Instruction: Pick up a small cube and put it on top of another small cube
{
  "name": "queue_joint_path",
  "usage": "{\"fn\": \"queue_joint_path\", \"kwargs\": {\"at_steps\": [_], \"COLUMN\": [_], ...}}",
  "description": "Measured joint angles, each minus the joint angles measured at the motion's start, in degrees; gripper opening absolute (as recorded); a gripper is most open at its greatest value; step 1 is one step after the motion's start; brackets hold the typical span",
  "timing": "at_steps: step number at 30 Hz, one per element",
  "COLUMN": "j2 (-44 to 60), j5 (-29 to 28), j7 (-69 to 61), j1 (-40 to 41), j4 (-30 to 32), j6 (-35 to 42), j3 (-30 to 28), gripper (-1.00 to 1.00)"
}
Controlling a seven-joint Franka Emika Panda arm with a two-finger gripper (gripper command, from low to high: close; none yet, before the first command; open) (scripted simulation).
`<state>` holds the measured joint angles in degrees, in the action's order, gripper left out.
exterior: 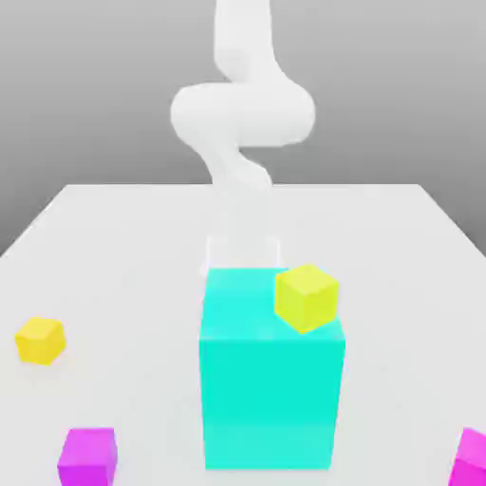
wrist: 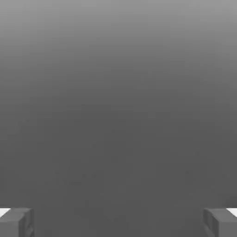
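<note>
- At the exterior view's left, near the front, purple cube [exterior: 87,458], on the table [exterior: 408,285]; its lower part runs off the picture's bottom edge.
- Toward the exterior view's right, magenta cube [exterior: 470,461], cut by the picture's corner. These two look like the pair to stack; which goes on top, cannot tell.
- Handling, by guess: both light, stiff, hard to damage; flat faces perhaps a bit slick. Best hold is square across two opposite sides, at mid height, leaving the underside free for setting down.
- Big cyan block [exterior: 271,403] stands between the pair, much taller than either. Main obstacle: a low carry across could strike it, so lift well up or go round.
- Lime cube [exterior: 307,299] shows by the block's top, toward the exterior view's right, seen corner-on; resting or not, cannot tell. A knock might send it down.
- Yellow cube [exterior: 40,341] lies farther back than the purple one, well apart from it.
- Pale arm [exterior: 242,114] rises behind the block.
- Hand view: gripper [wrist: 119,223] spread wide, nothing between its fingers, grey backdrop [wrist: 118,115] beyond. Cube not gripped; next call is likely turning the hand down over one.
</note>
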<state>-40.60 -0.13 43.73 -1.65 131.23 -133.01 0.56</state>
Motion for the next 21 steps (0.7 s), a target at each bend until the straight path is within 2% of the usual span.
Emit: {"fn": "queue_joint_path", "kwargs": {"at_steps": [21], "j2": [44.0], "j5": [-3.2], "j7": [-16.1], "j1": [-12.4], "j4": [-4.6], "j6": [-10.3], "j3": [7.5], "gripper": [0.0]}}
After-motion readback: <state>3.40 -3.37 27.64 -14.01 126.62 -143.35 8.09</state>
